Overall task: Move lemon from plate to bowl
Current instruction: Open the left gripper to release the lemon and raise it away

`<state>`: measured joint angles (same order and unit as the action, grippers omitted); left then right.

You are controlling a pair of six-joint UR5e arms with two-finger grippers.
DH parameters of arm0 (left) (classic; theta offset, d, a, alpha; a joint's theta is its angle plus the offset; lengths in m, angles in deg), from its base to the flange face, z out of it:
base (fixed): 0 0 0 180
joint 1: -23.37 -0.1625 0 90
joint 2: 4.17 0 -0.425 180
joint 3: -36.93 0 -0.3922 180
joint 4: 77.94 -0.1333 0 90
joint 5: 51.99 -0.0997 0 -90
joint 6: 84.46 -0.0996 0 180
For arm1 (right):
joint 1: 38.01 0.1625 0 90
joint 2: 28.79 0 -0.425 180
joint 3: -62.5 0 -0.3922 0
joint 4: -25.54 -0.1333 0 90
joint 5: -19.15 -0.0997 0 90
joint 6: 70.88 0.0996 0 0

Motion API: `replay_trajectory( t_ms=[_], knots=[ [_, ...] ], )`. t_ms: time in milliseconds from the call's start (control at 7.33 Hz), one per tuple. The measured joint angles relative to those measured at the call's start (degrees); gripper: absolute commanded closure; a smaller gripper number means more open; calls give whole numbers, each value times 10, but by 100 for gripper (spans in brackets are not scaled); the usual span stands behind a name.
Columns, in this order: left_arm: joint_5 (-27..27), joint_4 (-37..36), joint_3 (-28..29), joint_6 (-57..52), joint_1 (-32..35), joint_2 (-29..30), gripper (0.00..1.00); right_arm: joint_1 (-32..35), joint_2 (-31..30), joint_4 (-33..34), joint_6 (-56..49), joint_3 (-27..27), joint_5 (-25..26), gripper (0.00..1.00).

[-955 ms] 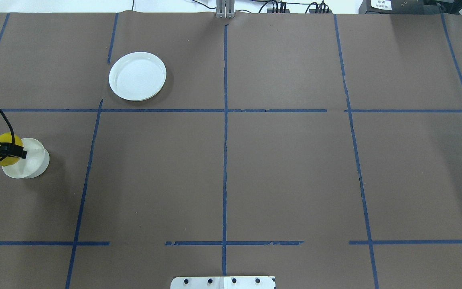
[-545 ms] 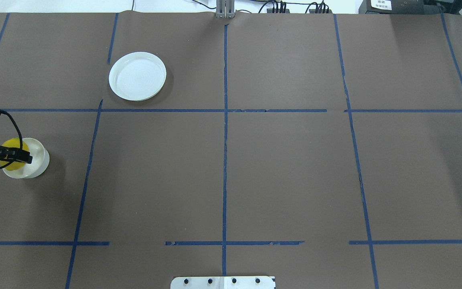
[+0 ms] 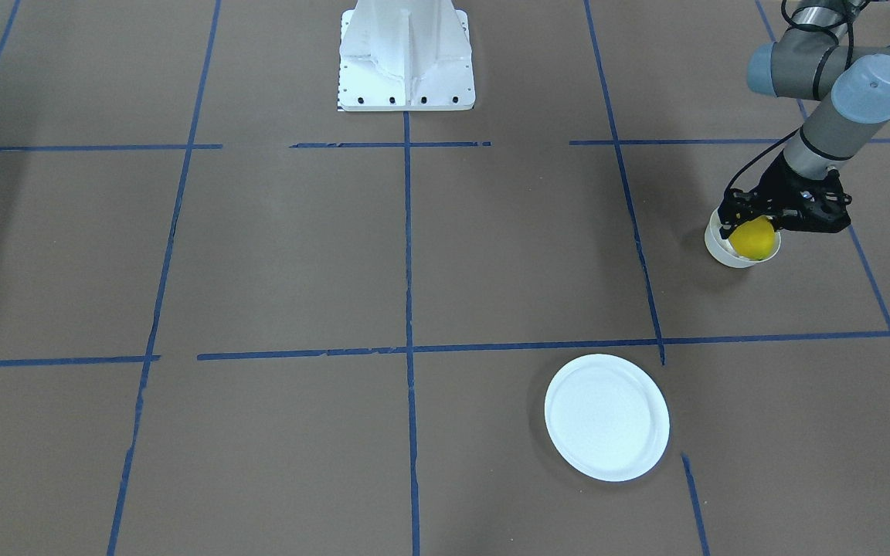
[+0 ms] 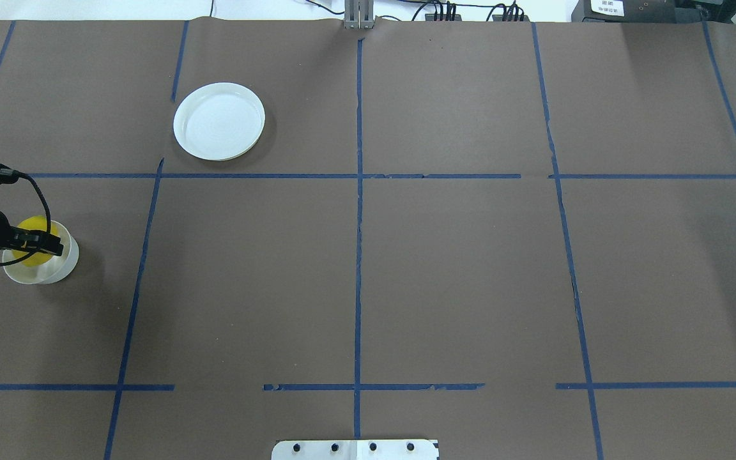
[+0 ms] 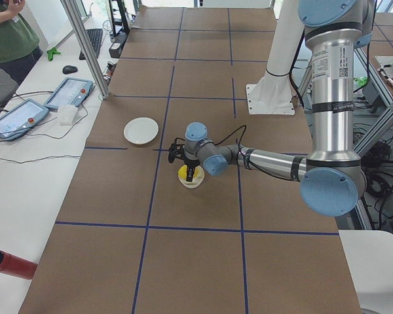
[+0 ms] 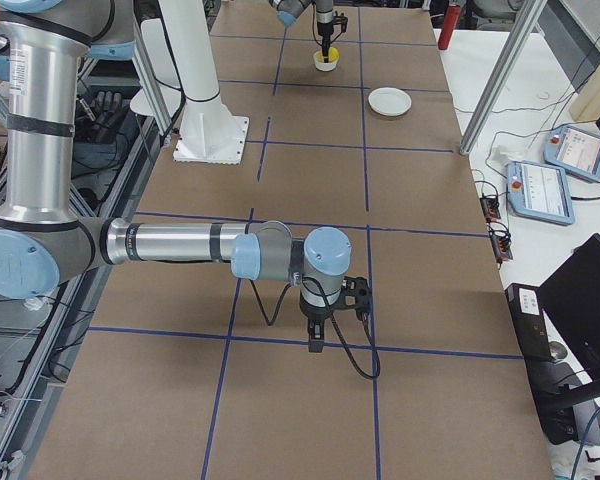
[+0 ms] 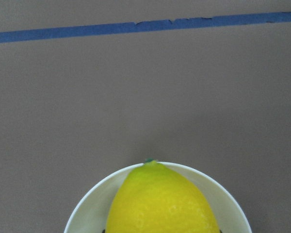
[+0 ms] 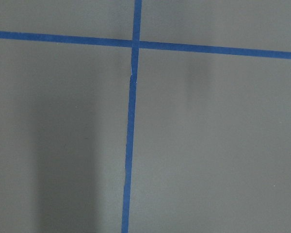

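The left gripper (image 3: 754, 226) hung fingers-down over the bowl (image 3: 721, 253), its black fingers (image 3: 732, 220) pinching the lemon (image 3: 754, 241) from either side. The lemon sat w/in the bowl's rim, its lower part down inside. I couldn't tell whether it touched the bottom. On the left wrist cam its pointed tip, w/ a small greenish nub, came right up to the bowl's far rim.

The bowl stood upright on the brown table (image 3: 259, 255), out at the end on the robot's left, just beside a line of blue tape (image 3: 870, 270). The plate (image 3: 607, 417) lay flat well apart from the bowl, farther from the robot's base (image 3: 406, 54) and more twd the table's middle, near a tape corner.

The right gripper (image 6: 316, 340) pointed straight down, well above the table at the other end, close to a tape crossing. Only the side view caught it, so I couldn't tell if its fingers were spread or pressed together.
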<state>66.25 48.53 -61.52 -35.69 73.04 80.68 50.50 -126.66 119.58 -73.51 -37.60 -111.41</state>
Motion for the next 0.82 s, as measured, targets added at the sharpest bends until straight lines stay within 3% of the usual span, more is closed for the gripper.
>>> replay_trajectory(
  t_ms=[545, 818],
  knots=[
    [9, -4, -11, -7, 5, -5, 0, 0, 0, 0, 0, 0, 0, 0],
    [37, -38, -19, -111, 58, -5, 0, 0, 0, 0, 0, 0, 0, 0]
  ],
)
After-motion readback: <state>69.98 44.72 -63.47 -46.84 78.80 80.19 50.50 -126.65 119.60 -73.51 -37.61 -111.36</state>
